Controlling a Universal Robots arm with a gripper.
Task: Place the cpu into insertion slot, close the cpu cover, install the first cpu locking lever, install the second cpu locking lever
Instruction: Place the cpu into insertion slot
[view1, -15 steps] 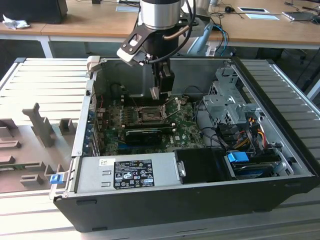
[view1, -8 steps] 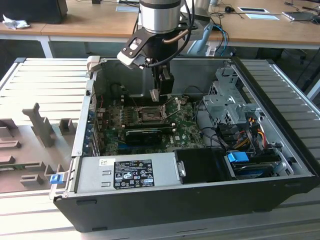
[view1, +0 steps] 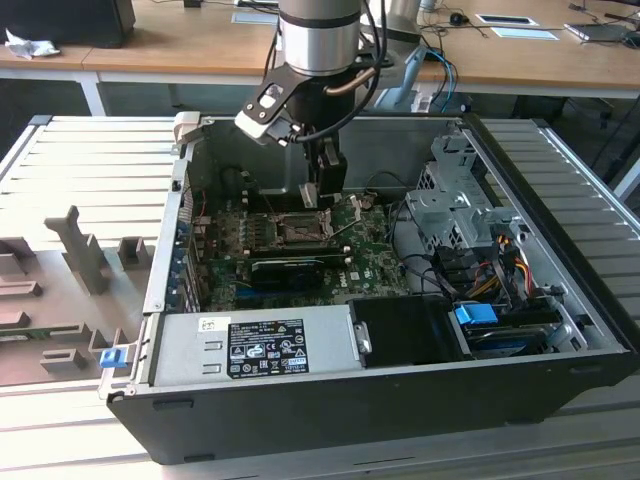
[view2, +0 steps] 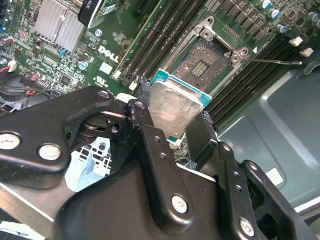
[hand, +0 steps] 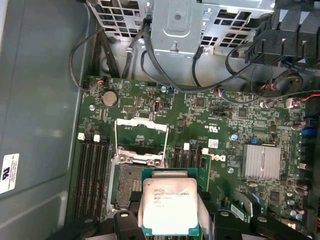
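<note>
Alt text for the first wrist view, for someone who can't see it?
The end effector holds the cpu by its edges close to the uncovered insertion slot on a green motherboard. The cpu cover stands swung open beside the slot.

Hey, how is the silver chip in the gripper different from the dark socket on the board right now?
The small square cpu with the silver-grey metal top is bright and smooth; the square dark insertion slot is a dull pin field in a frame. The cpu is held off the board in the black gripper; the insertion slot sits fixed in the green motherboard, uncovered and empty. Both are square, with similar footprints.
</note>
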